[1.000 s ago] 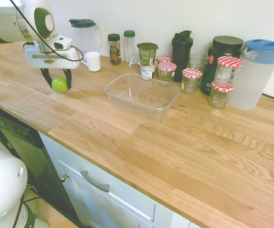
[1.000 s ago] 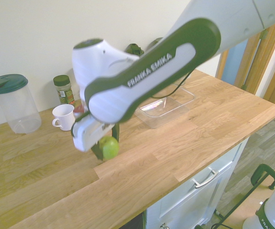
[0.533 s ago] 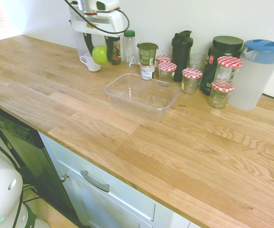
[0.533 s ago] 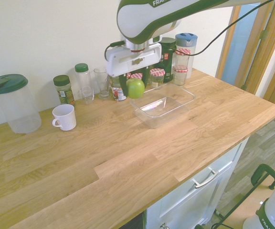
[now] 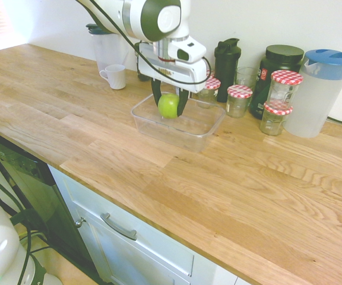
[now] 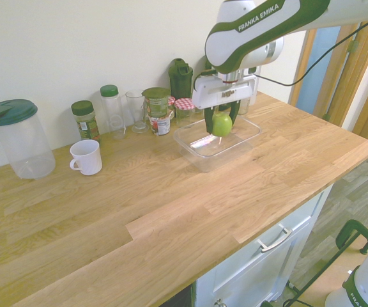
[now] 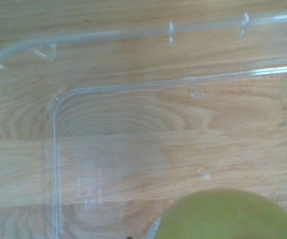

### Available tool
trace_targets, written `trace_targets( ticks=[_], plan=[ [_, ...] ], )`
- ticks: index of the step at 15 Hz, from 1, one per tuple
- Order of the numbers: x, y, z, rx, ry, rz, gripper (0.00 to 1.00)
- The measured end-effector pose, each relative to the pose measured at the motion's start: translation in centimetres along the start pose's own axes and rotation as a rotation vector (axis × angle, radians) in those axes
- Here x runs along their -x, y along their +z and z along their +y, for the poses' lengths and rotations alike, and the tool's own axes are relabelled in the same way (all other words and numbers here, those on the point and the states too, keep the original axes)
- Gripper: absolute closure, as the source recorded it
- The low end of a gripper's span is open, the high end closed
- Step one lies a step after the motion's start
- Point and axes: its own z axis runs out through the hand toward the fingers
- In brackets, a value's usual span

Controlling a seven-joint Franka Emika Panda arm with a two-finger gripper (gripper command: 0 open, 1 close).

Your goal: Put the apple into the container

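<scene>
Claw [image 5: 169, 108], pointing straight down and clamped on the apple [image 5: 168, 105], hung directly above the container [image 5: 203, 136], whose open floor lay just beneath the fruit.

The desk [image 5: 159, 172] is oiled-looking wood with plain grain. The container [image 5: 203, 127] is clear, glossy plastic; wood shows through its floor. The apple [image 5: 168, 105] has smooth, shiny skin. The mug [image 5: 116, 76] looks glazed white ceramic.
</scene>
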Motion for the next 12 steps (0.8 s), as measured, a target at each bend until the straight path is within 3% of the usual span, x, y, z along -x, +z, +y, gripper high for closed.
trace_targets(
  ticks=[1, 2, 12],
  plan=[
    [-0.2, 1.0, 0.3, -0.003, -0.006, -0.002, 1.00],
    [-0.3, 1.7, 0.4, -0.007, -0.014, 0.001, 0.00],
    [-0.2, 4.3, -1.2, -0.019, -0.063, 0.027, 0.00]
  ],
)
